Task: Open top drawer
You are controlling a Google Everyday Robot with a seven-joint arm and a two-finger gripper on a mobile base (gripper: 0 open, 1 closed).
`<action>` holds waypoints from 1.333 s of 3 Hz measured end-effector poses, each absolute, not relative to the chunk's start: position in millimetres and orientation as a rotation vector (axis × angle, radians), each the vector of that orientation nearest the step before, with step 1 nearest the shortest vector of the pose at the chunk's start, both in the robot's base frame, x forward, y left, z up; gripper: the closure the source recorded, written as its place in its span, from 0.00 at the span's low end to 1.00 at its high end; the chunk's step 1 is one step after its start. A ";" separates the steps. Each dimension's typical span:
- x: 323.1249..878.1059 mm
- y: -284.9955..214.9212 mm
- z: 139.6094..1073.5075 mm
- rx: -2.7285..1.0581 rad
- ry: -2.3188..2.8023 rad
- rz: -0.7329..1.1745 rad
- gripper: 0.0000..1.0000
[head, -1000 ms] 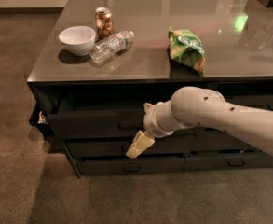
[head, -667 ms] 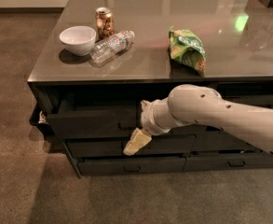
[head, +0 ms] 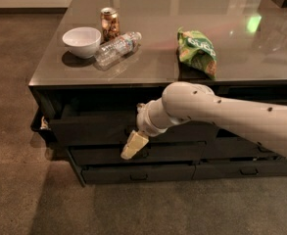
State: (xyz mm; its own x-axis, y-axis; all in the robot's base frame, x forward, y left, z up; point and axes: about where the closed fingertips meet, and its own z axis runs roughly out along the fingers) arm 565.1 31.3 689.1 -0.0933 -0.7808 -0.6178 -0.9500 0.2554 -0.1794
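Gripper (head: 129,152) is down at the front of the cabinet, about mid-width. It angles down-left, its pale tip over the lower edge of the top drawer (head: 89,130) and onto the drawer below (head: 104,155). Can't tell from my view if it's spread or closed, it just reads as one cream wedge. Can't tell either if it's touching the drawer front. The arm (head: 226,114) comes in from the right edge, w/ the fat beige elbow right in front of the drawer row and blocking the centre of the top drawer front, so I can't see a handle.

Top drawer is the uppermost one on the left half, directly under the tabletop (head: 148,70). Its front stands a bit fwd of the cabinet w/ a dark gap above it, and the left end pokes out past the cabinet side. So it's partly open. The bottom drawer (head: 138,173) looks flush, small handle visible.

On the tabletop, left side:
- white bowl (head: 83,41)
- can (head: 109,23) behind it, upright
- clear plastic bottle (head: 117,47) lying on its side just right of the bowl

A green snack bag (head: 198,50) sits further right, near the front edge and apart from the others. Floor is brownish.
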 end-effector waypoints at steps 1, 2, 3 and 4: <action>571.3 42.1 680.0 -1.601 1.920 0.383 0.00; 574.3 48.2 672.9 -1.624 1.924 0.404 0.12; 575.2 50.6 668.9 -1.637 1.924 0.418 0.22; 575.2 50.6 668.9 -1.638 1.924 0.419 0.26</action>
